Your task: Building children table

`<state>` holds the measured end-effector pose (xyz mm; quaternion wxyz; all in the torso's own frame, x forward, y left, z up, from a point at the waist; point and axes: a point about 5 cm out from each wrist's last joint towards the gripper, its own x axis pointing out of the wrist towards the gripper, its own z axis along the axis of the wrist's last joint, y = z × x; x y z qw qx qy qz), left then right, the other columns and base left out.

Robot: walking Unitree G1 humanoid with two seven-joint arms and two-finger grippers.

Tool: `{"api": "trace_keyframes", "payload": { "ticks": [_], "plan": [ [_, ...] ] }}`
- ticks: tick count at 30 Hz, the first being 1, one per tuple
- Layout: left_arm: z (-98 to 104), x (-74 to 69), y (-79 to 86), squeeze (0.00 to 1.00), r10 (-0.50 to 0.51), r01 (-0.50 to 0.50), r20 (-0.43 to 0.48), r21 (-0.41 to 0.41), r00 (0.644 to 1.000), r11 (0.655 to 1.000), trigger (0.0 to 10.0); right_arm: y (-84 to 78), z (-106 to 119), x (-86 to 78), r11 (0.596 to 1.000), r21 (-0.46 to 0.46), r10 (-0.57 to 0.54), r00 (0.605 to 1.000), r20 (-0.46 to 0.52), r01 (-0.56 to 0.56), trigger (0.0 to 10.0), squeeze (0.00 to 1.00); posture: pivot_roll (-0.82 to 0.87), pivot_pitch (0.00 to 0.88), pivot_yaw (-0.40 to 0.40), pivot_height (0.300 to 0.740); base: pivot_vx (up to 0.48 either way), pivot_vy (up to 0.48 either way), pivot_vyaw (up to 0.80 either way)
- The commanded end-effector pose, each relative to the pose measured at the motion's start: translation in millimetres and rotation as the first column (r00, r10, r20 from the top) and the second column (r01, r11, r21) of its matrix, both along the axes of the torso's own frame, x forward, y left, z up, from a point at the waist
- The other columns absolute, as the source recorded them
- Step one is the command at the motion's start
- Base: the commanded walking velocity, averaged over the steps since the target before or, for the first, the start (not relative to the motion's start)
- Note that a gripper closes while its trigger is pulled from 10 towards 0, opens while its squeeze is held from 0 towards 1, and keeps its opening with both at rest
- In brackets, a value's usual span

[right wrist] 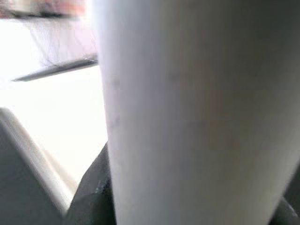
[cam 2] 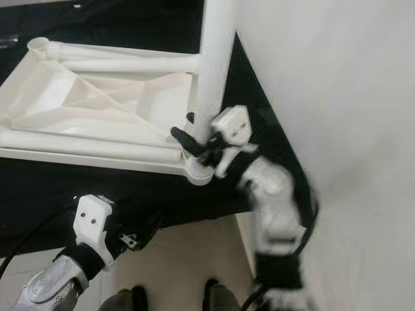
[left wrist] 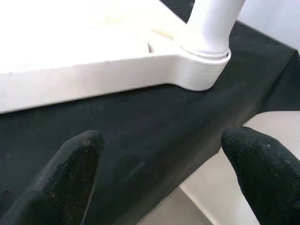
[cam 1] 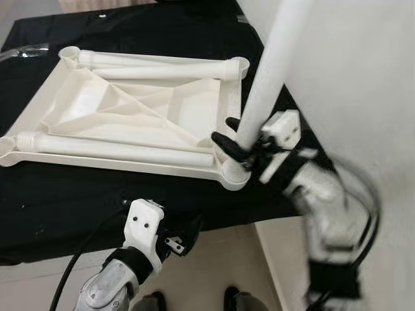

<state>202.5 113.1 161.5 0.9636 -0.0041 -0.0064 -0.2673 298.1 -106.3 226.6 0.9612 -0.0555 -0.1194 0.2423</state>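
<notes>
White tabletop (cam 1: 130,116) lies upside down on black-covered counter (cam 1: 65,194). Right gripper (cam 1: 237,146) clamps the upright leg (cam 1: 269,71) standing in the near right corner socket (cam 1: 235,173). Left gripper (left wrist: 159,159), fingers apart w/ nothing held, hangs above the counter edge.

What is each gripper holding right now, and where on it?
The right gripper clasps the upright white table leg near its lower end, just above the tabletop's corner socket. The left gripper is open, holding nothing.
</notes>
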Motion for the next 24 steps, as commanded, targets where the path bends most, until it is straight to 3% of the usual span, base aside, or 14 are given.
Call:
{"api": "trace_keyframes", "payload": {
  "ticks": [1, 4, 8, 9, 11, 12, 13, 15, 16, 21, 22, 24],
  "plan": [
    [-7.9, 2.2, 0.7, 0.00, 0.003, -0.003, -0.030, -0.003, 1.000, 1.000, 10.0, 0.6, -33.7, -0.5, 0.970, -0.060, -0.241, 0.963, -0.122, 0.235, 0.0, 0.00, 0.02, 0.246, -0.028, 0.740, 0.000, 0.000, 0.00],
    [-8.1, 5.5, 0.9, 0.00, 0.008, -0.008, -0.023, 0.002, 1.000, 1.000, 10.0, 16.0, -33.1, 9.6, 0.980, -0.034, -0.197, 0.972, -0.129, 0.194, 0.0, 0.00, 0.03, 0.235, -0.035, 0.740, 0.000, 0.000, 0.00],
    [-8.3, 7.7, 1.0, 0.00, 0.012, -0.012, -0.020, 0.004, 1.000, 1.000, 10.0, 20.9, -29.8, 13.1, 0.980, -0.035, -0.199, 0.971, -0.136, 0.196, 0.0, 0.00, 0.03, 0.231, -0.040, 0.740, 0.000, 0.000, 0.00],
    [-8.2, 9.4, 1.1, 0.00, 0.020, -0.020, -0.013, 0.008, 1.000, 1.000, 10.0, 23.4, -24.0, 15.6, 0.980, -0.039, -0.197, 0.970, -0.140, 0.193, 5.0, 0.00, 0.03, 0.228, -0.046, 0.740, 0.000, 0.000, 0.00],
    [-8.1, 9.7, 1.2, 0.00, 0.023, -0.023, -0.011, 0.009, 1.000, 1.000, 10.0, 23.7, -22.4, 16.4, 0.981, -0.039, -0.196, 0.971, -0.140, 0.192, 5.0, 0.00, 0.03, 0.228, -0.046, 0.740, 0.000, 0.000, 0.00],
    [-7.8, 10.1, 1.4, 0.00, 0.027, -0.027, -0.009, 0.009, 1.000, 1.000, 10.0, 24.2, -20.2, 17.6, 0.987, -0.033, -0.161, 0.978, -0.135, 0.158, 10.0, 0.02, 0.03, 0.230, -0.047, 0.740, 0.000, 0.000, 0.00],
    [-7.2, 10.6, 1.4, 0.00, 0.031, -0.031, -0.005, 0.008, 0.999, 0.999, 10.0, 22.5, -15.1, 20.1, 0.997, -0.009, -0.080, 0.987, -0.139, 0.079, 10.0, 1.00, 0.03, 0.234, -0.049, 0.740, 0.000, 0.000, 0.00],
    [-7.0, 10.7, 1.3, 0.00, 0.032, -0.032, -0.004, 0.008, 0.999, 0.999, 10.0, 22.5, -12.6, 20.5, 0.999, 0.006, -0.037, 0.990, -0.140, 0.038, 10.0, 1.00, 0.03, 0.234, -0.049, 0.740, 0.000, 0.000, 0.00],
    [-6.9, 10.4, 1.0, 0.00, 0.031, -0.031, -0.003, 0.007, 1.000, 0.999, 10.0, 17.4, -1.0, 24.7, 0.997, 0.050, 0.058, 0.993, -0.098, -0.054, 10.0, 1.00, 0.03, 0.236, -0.049, 0.740, 0.000, 0.000, 0.00],
    [-6.9, 9.9, 0.5, 0.00, 0.028, -0.028, -0.003, 0.006, 1.000, 1.000, 10.0, 9.3, 17.1, 27.7, 0.973, 0.070, 0.223, 0.975, -0.027, -0.220, 10.0, 1.00, 0.03, 0.240, -0.049, 0.740, 0.000, 0.000, 0.00],
    [-6.6, 8.6, 0.2, 0.00, 0.025, -0.025, -0.004, 0.004, 1.000, 1.000, 10.0, -2.1, 26.9, 32.1, 0.934, -0.009, 0.357, 0.934, 0.002, -0.357, 10.0, 1.00, 0.04, 0.248, -0.046, 0.740, 0.000, 0.000, 0.00],
    [-6.5, 8.1, 0.1, 0.00, 0.023, -0.023, -0.004, 0.004, 1.000, 1.000, 10.0, -6.9, 30.2, 33.6, 0.910, -0.055, 0.411, 0.912, 0.002, -0.410, 10.0, 1.00, 0.04, 0.248, -0.046, 0.740, 0.000, 0.000, 0.00]
  ]
}}
